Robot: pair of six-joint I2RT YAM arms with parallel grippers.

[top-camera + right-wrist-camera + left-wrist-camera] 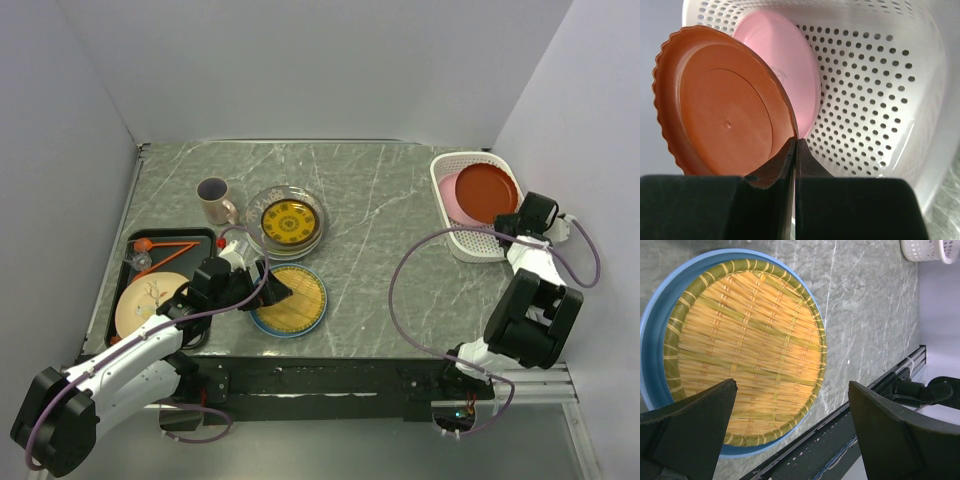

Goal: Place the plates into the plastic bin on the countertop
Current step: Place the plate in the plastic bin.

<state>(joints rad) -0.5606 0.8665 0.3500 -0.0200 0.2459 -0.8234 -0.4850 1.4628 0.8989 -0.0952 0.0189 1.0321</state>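
My R pincer (795, 142) pinching red plate (725, 125) rim, tilted for sliding into bin (865, 100); L pincer (791, 385) hanging spread over woven plate (745, 340), prepping grab.

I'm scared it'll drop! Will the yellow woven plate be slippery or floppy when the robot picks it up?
Probably light and stiff: the woven plate looks tightly plaited, with a bound green rim. Its rough weave should grip well. It lies on the blue plate, so a push might slide it.
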